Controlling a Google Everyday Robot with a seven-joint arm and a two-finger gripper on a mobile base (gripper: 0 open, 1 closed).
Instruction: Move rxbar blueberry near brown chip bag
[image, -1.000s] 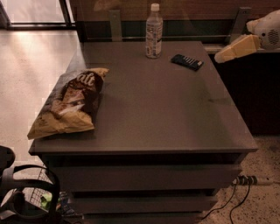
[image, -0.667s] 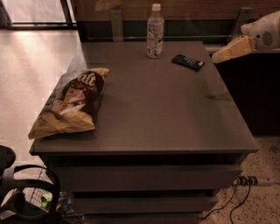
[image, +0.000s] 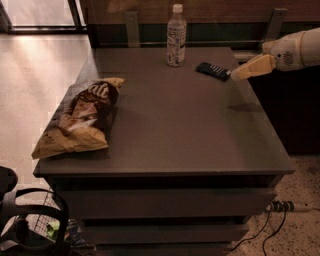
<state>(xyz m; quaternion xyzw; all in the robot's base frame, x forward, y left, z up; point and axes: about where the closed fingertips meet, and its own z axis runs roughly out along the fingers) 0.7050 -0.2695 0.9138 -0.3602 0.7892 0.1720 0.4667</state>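
The gripper (image: 235, 76) is hovering beside the rxbar blueberry (image: 212, 71) on the dark table's (image: 190, 130) far right; open or closed, I cannot tell. The brown chip bag (image: 80, 117) is lying at the left edge.

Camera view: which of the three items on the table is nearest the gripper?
The rxbar blueberry, the flat dark wrapper right beside the gripper; the bottle stands farther off, the brown chip bag lies farthest away.
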